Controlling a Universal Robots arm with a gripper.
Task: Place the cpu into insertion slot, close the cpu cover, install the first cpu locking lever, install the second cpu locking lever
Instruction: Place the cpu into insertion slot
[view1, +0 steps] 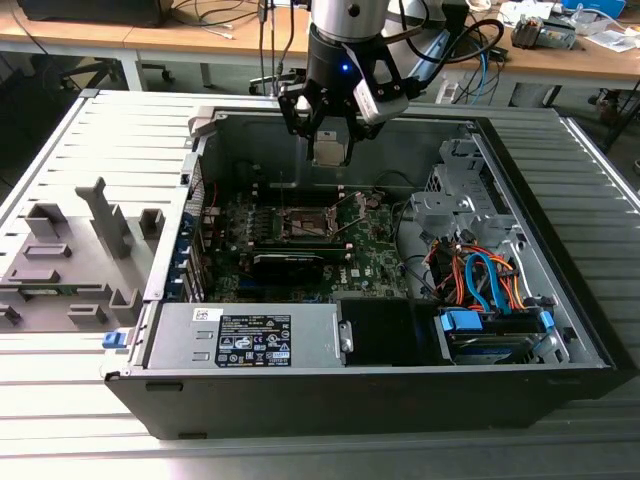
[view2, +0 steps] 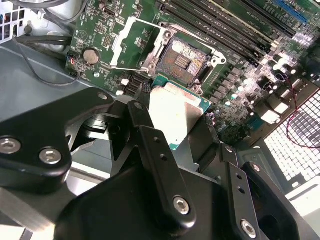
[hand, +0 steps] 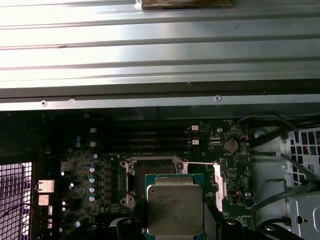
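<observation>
Second wrist view: gripper (view2: 176, 127) fingers (view2: 147, 132) pinch the cpu (view2: 175, 111), with the open insertion slot (view2: 184, 59) just beyond their tips.

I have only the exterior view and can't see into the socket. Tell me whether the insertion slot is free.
Observer: In the second wrist view the insertion slot is empty, dark centre bare.
Operator: Report the cpu cover.
Observer: The cpu cover is swung open, off the slot.
Operator: Describe the grip.
Observer: The tool is shut on the cpu, whose metal top faces the first wrist camera.
</observation>
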